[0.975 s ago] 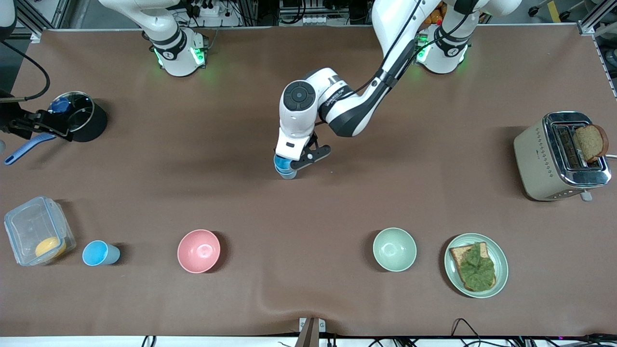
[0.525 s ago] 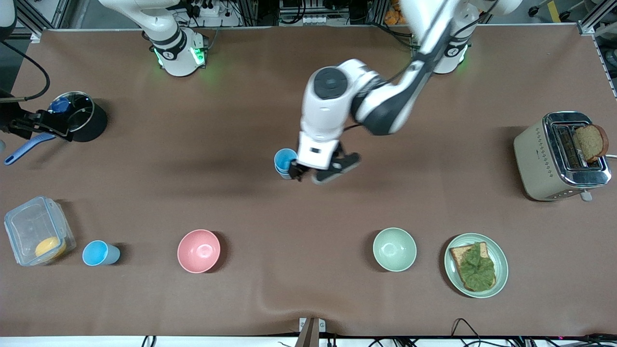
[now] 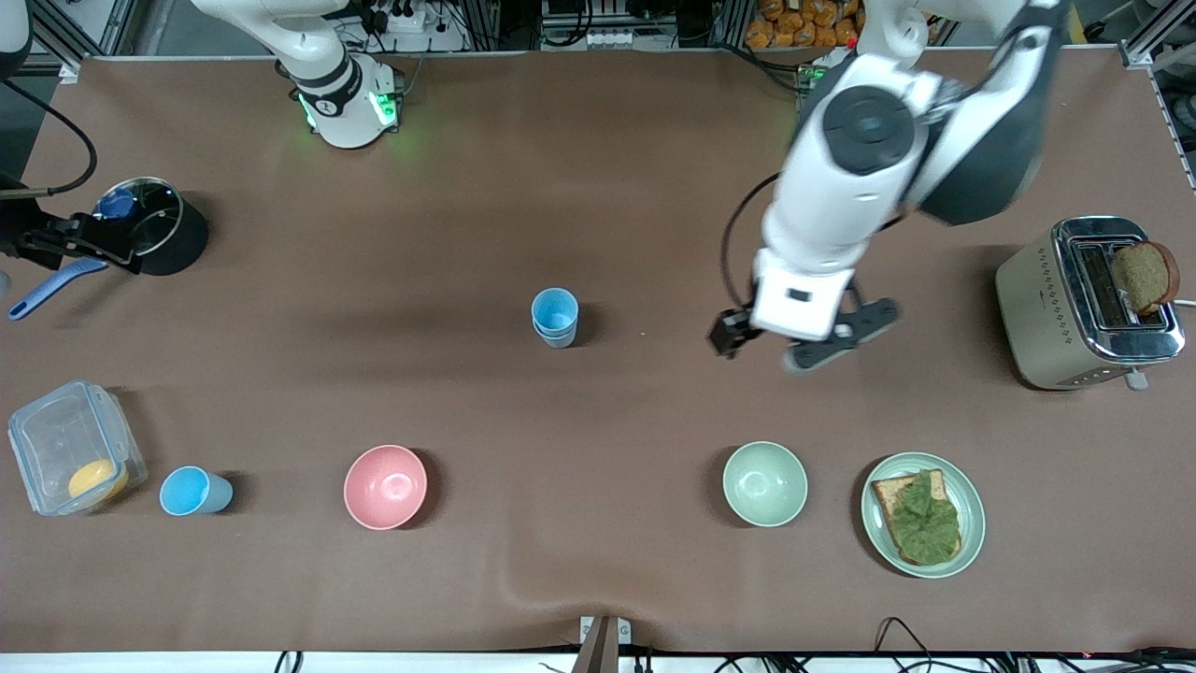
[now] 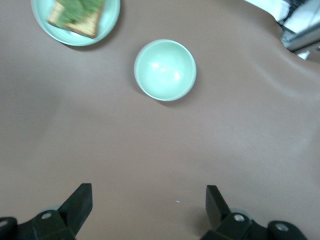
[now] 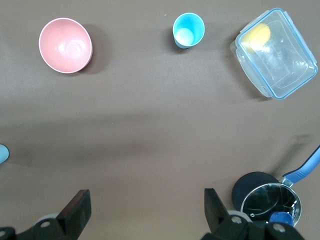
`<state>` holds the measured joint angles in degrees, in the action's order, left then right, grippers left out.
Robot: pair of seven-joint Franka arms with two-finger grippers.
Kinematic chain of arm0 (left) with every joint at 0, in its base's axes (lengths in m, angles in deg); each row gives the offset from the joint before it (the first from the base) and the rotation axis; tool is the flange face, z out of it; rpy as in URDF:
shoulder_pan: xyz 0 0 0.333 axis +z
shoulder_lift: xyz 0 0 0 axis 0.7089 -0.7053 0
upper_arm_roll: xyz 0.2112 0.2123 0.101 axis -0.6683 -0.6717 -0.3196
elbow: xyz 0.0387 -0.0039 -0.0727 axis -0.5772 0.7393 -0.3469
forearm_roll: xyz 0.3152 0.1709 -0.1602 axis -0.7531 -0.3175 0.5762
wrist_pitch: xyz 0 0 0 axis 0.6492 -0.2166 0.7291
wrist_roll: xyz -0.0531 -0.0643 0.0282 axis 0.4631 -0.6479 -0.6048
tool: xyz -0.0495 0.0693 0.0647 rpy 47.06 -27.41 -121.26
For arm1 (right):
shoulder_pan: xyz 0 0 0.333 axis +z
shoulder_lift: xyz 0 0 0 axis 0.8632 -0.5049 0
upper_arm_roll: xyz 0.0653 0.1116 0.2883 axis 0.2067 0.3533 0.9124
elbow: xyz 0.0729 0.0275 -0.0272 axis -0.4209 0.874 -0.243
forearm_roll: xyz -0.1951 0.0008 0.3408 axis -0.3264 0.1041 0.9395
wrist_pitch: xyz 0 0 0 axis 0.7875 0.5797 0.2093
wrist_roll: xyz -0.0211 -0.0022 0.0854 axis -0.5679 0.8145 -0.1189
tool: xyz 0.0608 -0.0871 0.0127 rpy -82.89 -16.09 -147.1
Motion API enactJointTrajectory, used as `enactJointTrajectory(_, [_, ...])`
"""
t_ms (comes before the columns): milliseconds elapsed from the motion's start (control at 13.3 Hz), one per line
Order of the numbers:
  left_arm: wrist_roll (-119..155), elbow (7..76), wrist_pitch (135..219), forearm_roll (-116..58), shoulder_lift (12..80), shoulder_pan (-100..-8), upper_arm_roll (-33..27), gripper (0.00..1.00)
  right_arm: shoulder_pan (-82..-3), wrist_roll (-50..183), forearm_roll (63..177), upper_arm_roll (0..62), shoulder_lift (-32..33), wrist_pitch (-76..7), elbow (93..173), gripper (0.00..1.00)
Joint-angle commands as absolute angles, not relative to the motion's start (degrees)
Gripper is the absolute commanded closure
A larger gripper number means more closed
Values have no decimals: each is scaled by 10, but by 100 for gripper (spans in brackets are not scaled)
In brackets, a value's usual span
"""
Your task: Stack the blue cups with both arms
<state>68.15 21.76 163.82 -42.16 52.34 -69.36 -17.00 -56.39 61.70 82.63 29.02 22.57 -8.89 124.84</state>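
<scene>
Spread wide apart and holding nothing, the left gripper (image 3: 804, 344) is seen over bare brown table (image 3: 654, 579), its fingers (image 4: 77, 202) clear of the pale green bowl (image 4: 165, 70). The stacked blue cups (image 3: 555, 317) stand well apart near the middle of the table. The right gripper (image 5: 145, 210) is likewise spread empty; a lone blue cup (image 5: 188, 30) is noted beside the clear container (image 5: 275, 52).

Blue cups (image 3: 555, 318), pink bowl (image 3: 385, 486), pale green bowl (image 3: 764, 483), brown table (image 3: 598, 187).
</scene>
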Motion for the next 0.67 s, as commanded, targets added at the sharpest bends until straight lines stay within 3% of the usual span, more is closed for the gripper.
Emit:
enactJointTrajectory(0, [621,236,1607,-435,570,-650,-161,0,-571,615,822,296,228,-83,1248,0])
enactJointTrajectory(600, [287,253,1521,-415,646,-500,-126,0,-571,615,822,296,228,-81,1248,0])
